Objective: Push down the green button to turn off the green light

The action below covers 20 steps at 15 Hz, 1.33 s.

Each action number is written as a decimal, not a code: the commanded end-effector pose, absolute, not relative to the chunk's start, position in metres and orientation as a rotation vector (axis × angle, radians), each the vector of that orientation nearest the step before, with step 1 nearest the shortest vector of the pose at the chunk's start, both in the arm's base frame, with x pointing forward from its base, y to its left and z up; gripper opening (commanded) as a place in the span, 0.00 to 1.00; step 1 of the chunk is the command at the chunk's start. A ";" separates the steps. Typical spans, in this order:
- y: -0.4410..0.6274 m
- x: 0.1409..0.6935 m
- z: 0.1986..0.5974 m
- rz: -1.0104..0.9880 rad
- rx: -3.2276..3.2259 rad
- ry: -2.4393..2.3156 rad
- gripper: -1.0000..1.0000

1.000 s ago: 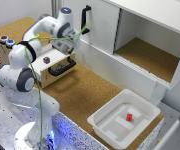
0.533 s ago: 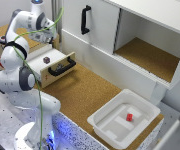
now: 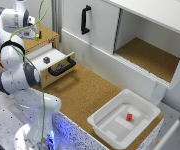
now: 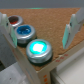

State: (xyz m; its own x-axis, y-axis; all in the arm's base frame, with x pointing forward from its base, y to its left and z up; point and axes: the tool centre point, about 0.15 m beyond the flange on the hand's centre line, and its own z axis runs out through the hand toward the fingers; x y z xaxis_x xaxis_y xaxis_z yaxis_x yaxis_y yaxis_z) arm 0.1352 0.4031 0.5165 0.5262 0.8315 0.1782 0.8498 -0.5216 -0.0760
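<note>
White plastic bin [image 3: 101,121] nearest, at exterior view's right, small red block [image 3: 129,117] inside. Open wooden drawer [image 3: 56,63] with black handle farther back, small dark cube [image 3: 46,59] in it. Beyond, on cork-topped cabinet [image 3: 46,38] at far left, gripper [image 4: 44,26] hovers with fingers [image 4: 74,27] apart over round green button [image 4: 38,49], cap glowing pale green-cyan; blue-capped button [image 4: 23,33] and red-capped button [image 4: 14,21] in row beyond.

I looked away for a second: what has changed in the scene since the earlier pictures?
The arm swung toward the exterior view's left, from over the open drawer to above the cabinet top. Its gripper, holding nothing, now hangs over the glowing round green button. The white tray and small red block stayed put.
</note>
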 end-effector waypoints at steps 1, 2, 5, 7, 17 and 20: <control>0.449 0.135 0.515 -0.068 -2.615 -1.661 0.00; 0.452 0.133 0.514 -0.075 -2.610 -1.690 0.00; 0.455 0.133 0.507 -0.090 -2.620 -1.732 0.00; 0.457 0.137 0.502 -0.098 -2.636 -1.691 0.00; 0.464 0.167 0.455 -0.077 -2.721 -1.520 0.00; 0.464 0.178 0.438 -0.077 -2.756 -1.492 0.00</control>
